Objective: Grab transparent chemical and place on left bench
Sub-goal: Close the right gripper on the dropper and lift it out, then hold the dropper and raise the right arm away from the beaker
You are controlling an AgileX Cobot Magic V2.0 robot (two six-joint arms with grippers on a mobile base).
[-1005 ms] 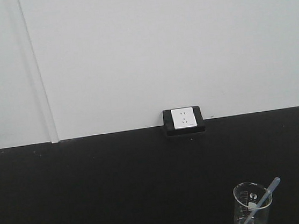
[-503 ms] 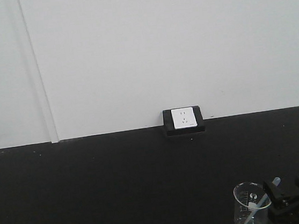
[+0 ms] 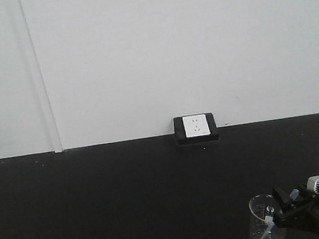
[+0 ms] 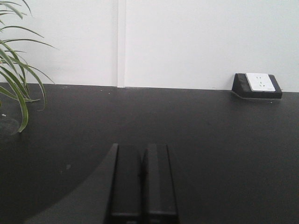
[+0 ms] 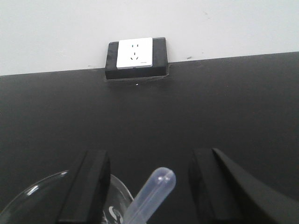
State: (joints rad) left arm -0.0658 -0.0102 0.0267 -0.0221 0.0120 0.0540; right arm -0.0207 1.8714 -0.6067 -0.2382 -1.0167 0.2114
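Risk is mainly the beaker [image 5: 32,198]: transparent chemical [image 5: 156,184] leans in it, bulb up, between the spread jaws of the right gripper [image 5: 148,163], not gripped yet. One finger [image 5: 88,186] looks near the glass rim, so closing could clip it and tip the beaker; soft bulb may squash and slip. Left gripper [image 4: 142,182] is clenched, empty.

One glass beaker [image 3: 260,217], one clear pipette [image 5: 152,191], one wall socket [image 3: 195,126] and one plant [image 4: 22,119].

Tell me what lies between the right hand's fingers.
The clear pipette, bulb up, poking out of the beaker; the right wrist view shows it.
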